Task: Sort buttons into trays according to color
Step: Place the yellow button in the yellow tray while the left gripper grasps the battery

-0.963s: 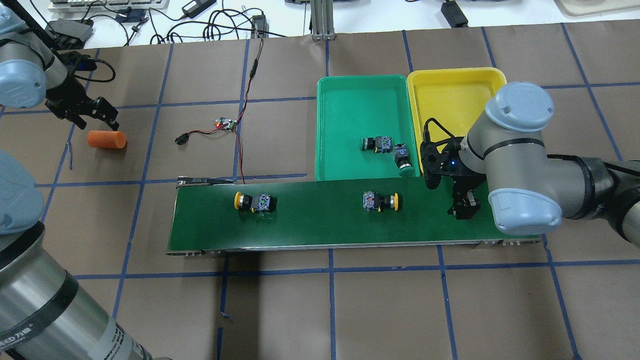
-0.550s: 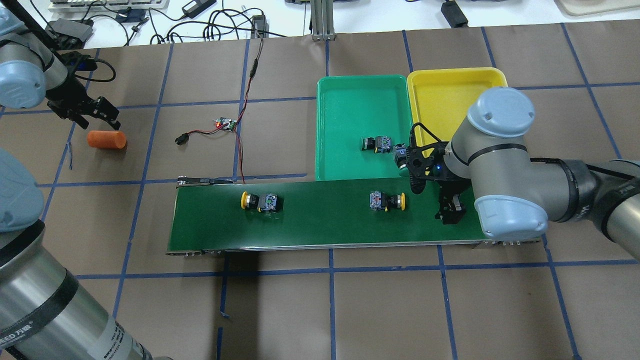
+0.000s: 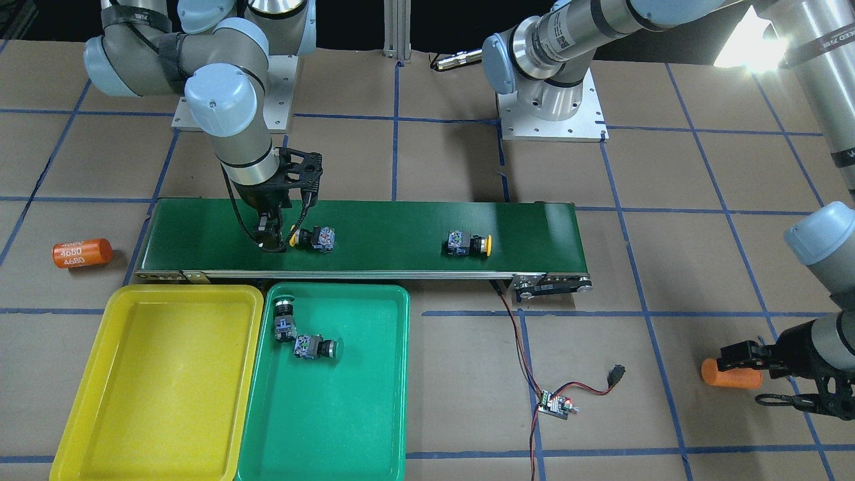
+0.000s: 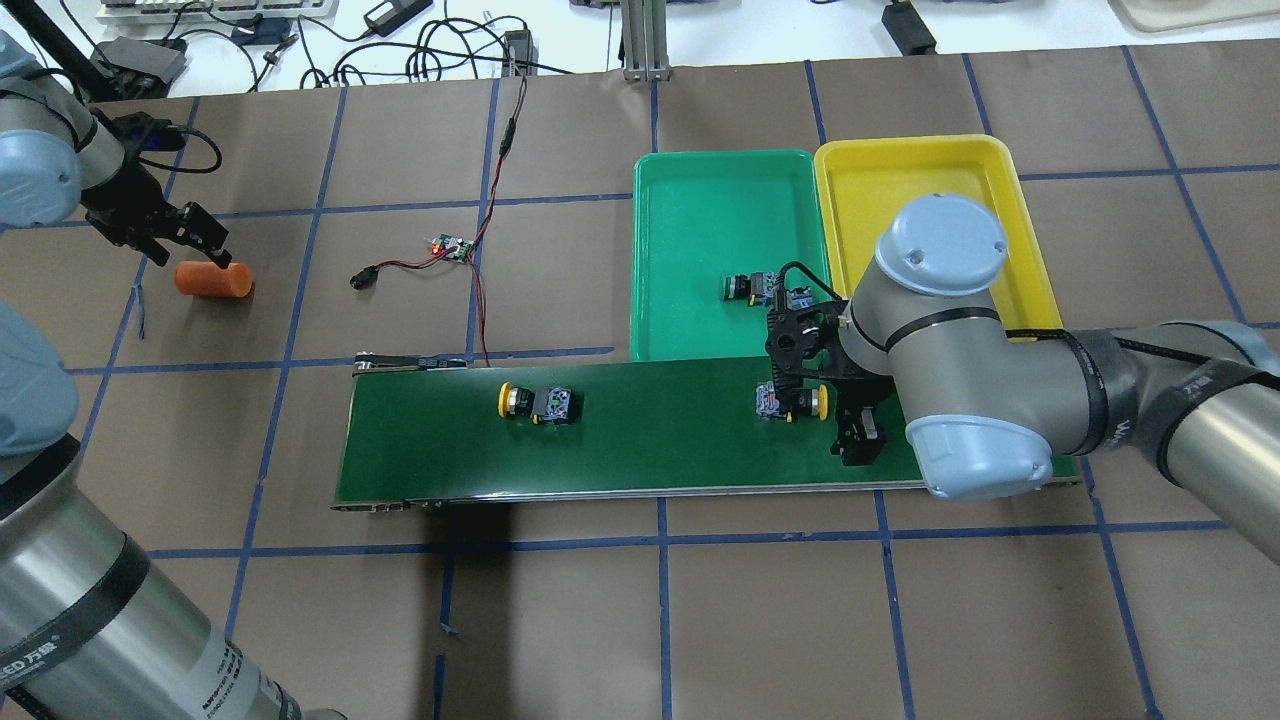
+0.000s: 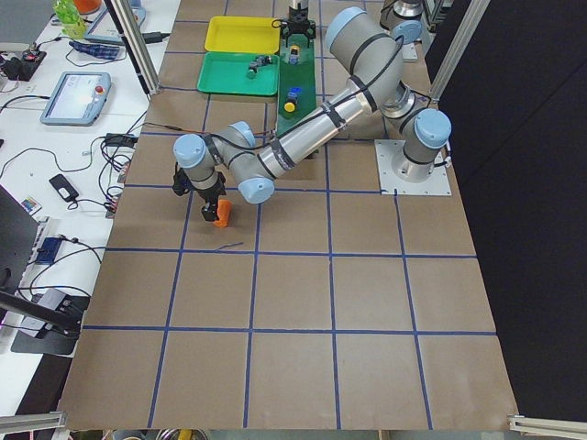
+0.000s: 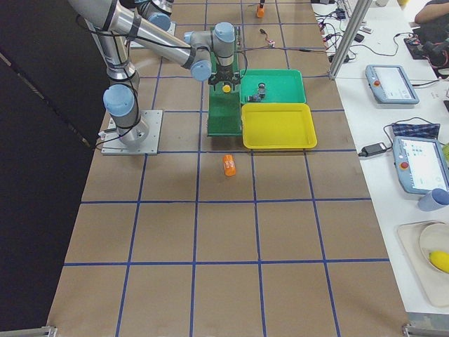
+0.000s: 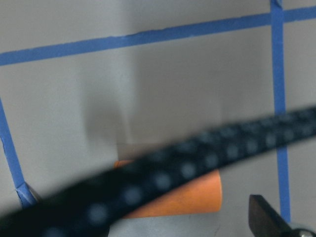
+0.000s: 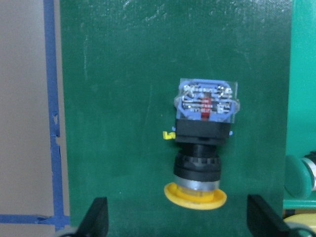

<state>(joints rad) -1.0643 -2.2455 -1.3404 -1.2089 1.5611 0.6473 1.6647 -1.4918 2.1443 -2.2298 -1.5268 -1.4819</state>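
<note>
While the right gripper [image 4: 857,440] hangs low over the conveyor belt [image 4: 650,450], its fingers are spread wide and there's nothing between them. The wrist cam shows both fingertips [image 8: 97,217] at the bottom of the shot with a big gap. The near yellow button [image 8: 202,143] lies on its side on the belt just ahead of that gap. Its yellow cap points back toward the gripper and its blue-grey terminal end points away. It's roughly centred between the two fingers and not touching either one. Further along the same belt, well apart, sits the other yellow button [image 4: 538,402], also on its side. Right beside the belt is the green tray [image 4: 700,200], with one green button [image 3: 285,322] and a second green button [image 3: 316,347] lying right next to each other near the belt-side edge. The yellow tray [image 4: 900,175] sits edge to edge with the green one. Way off at the far end of the table, the left gripper [image 4: 190,240] is spread open too, hanging right by an orange cylinder [image 4: 213,279]. It's not touching it.
</note>
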